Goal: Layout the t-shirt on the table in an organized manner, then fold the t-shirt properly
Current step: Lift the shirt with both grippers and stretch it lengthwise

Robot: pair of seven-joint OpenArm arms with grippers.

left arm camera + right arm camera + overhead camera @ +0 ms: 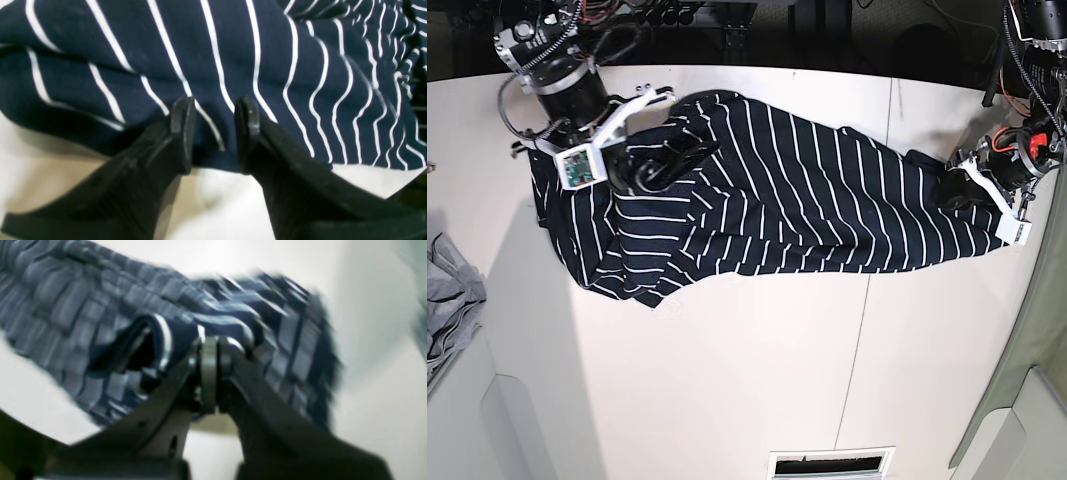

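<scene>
the right gripper (213, 373) has its jaws clamped on a bunched fold of the shirt (807, 200), apparently to spread it over the surface (757, 380), while the left gripper (213, 133) has its jaws parted at the hem, holding nothing

The white table (757, 380) carries the striped t-shirt (807, 200) spread crosswise, a grey cloth (449, 300) at its edge.

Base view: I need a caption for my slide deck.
Striped t-shirt stretched across the white table, right gripper pinching one end, left gripper open at the other.

No legible text or markings.
</scene>
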